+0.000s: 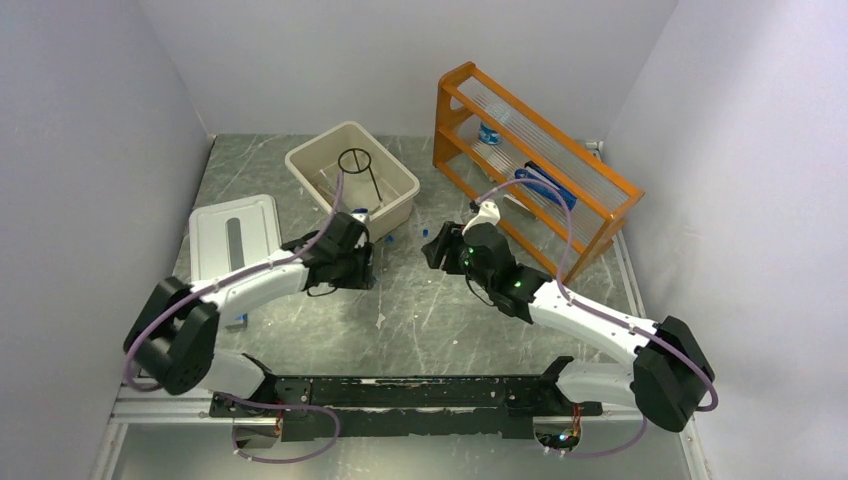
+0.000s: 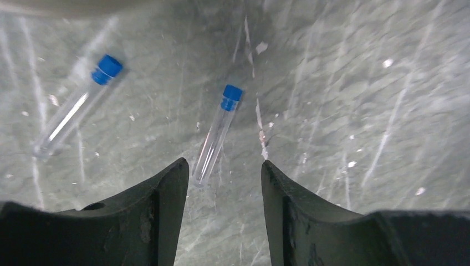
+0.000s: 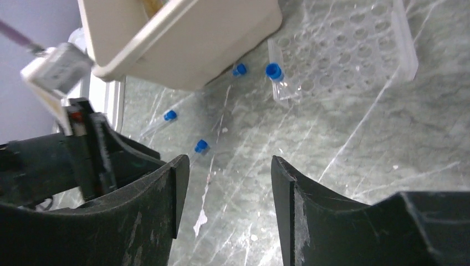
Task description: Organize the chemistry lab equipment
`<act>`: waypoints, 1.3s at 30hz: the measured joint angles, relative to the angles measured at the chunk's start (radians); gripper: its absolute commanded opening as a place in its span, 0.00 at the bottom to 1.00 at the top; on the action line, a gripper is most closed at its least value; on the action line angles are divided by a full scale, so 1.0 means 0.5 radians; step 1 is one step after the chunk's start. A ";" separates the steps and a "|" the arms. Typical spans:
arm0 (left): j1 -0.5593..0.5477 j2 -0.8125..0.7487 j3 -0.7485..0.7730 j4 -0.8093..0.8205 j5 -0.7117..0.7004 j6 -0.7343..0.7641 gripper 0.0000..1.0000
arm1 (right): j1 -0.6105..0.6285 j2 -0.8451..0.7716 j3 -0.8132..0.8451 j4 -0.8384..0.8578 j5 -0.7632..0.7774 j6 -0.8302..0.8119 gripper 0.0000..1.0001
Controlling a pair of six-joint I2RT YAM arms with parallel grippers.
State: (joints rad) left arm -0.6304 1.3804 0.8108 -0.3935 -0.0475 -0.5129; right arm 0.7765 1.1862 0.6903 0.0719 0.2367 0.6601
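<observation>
The left gripper [image 2: 223, 169] is hovering low over the table [image 2: 360, 83] with its jaws standing apart and holding nothing. One blue-capped tube [image 2: 215, 136] is lying flat just ahead between the fingers, and a second tube [image 2: 72, 111] is lying loose off to one side. The right gripper [image 3: 227, 166] is likewise gaping wide and empty, facing the bin [image 3: 183, 44], where the clear rack [image 3: 343, 50] is lying just beside it, more tubes [image 3: 201, 146] are lying at its foot, and the ring stand [image 1: 372, 182] is standing inside it.
</observation>
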 measured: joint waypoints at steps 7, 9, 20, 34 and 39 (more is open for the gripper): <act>-0.096 0.262 0.089 -0.012 -0.054 0.010 0.52 | 0.000 -0.014 -0.061 -0.033 -0.113 0.087 0.59; -0.103 0.280 0.100 -0.003 -0.071 0.009 0.50 | 0.000 -0.018 -0.064 -0.032 -0.133 0.096 0.58; -0.221 0.292 0.074 0.007 -0.178 0.009 0.48 | 0.000 -0.034 -0.092 -0.034 -0.161 0.104 0.58; -0.355 0.290 -0.040 0.014 -0.404 0.083 0.47 | 0.000 -0.034 -0.094 -0.033 -0.185 0.124 0.57; -0.412 0.313 -0.043 0.039 -0.423 0.085 0.34 | 0.000 -0.034 -0.094 -0.034 -0.185 0.125 0.57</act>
State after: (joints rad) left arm -0.8364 1.5368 0.7891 -0.3740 -0.2592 -0.4702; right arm 0.7765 1.1694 0.6434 0.0551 0.1444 0.7227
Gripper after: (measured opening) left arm 0.409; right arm 0.571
